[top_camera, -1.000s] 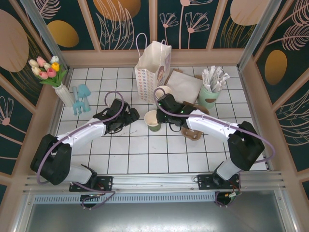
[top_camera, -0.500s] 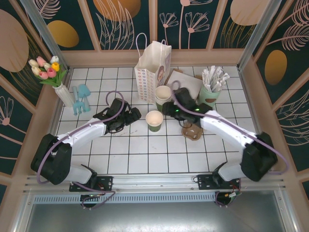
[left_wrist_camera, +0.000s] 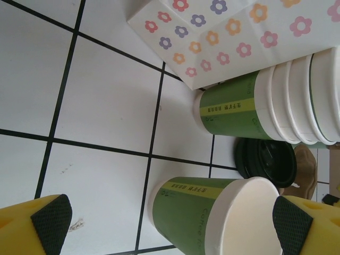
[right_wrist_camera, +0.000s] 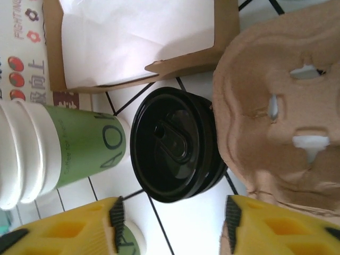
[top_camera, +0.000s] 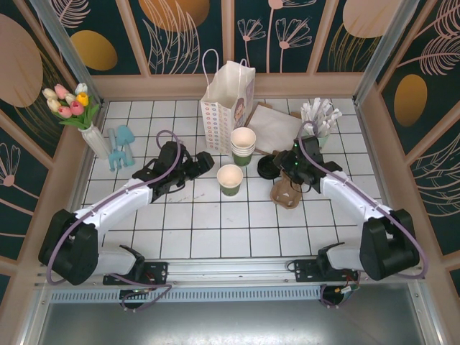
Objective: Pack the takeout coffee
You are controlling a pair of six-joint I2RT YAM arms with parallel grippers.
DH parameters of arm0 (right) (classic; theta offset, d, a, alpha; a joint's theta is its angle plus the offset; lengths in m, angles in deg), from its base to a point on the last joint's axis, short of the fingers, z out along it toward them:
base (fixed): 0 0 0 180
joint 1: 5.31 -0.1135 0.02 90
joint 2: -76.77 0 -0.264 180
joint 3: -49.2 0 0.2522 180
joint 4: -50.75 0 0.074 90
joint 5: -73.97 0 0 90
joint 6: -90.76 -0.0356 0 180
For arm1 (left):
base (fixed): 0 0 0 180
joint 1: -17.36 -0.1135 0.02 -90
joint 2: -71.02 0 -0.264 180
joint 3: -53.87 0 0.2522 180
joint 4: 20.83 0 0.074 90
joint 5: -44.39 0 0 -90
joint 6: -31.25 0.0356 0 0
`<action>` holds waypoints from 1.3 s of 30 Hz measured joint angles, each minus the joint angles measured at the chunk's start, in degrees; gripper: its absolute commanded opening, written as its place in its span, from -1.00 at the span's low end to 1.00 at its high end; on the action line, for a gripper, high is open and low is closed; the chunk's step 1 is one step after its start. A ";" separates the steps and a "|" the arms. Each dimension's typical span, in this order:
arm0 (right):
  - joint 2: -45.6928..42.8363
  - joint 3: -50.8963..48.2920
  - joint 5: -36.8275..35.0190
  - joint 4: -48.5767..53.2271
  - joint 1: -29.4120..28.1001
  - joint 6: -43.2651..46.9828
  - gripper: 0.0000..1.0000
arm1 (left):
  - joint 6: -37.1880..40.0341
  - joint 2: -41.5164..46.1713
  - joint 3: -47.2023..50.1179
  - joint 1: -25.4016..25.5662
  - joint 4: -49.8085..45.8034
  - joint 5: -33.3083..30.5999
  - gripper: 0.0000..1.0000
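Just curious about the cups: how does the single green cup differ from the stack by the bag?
The single cup stands alone on open tiles; the stack of cups is several nested together, beside the flowered bag. The stack rises taller than the single cup. Both are upright, green outside, cream inside, without lids.

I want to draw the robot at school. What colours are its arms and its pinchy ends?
The left arm and right arm both have smooth white shells between chunky black joints. A thin lilac cable loops along each one. The jaws are bright yellow blocks with hollow cut-outs, and each carries a black, bumpy pad on its inner face.
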 measured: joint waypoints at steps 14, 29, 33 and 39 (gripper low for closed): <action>7.43 0.35 1.88 -3.32 0.00 -1.55 -0.22 | 0.02 -3.15 0.07 0.00 0.39 0.00 0.98; 11.10 0.68 2.03 -6.14 -0.02 -1.42 -0.48 | 0.20 -4.28 0.07 0.00 0.37 -0.02 0.98; 11.50 0.68 1.77 -6.38 0.00 -0.85 -0.60 | 0.20 -4.28 0.07 0.00 0.37 -0.02 0.98; 12.07 0.81 1.27 -6.40 0.00 1.20 -0.89 | 0.20 -4.28 0.07 0.00 0.35 -0.02 0.98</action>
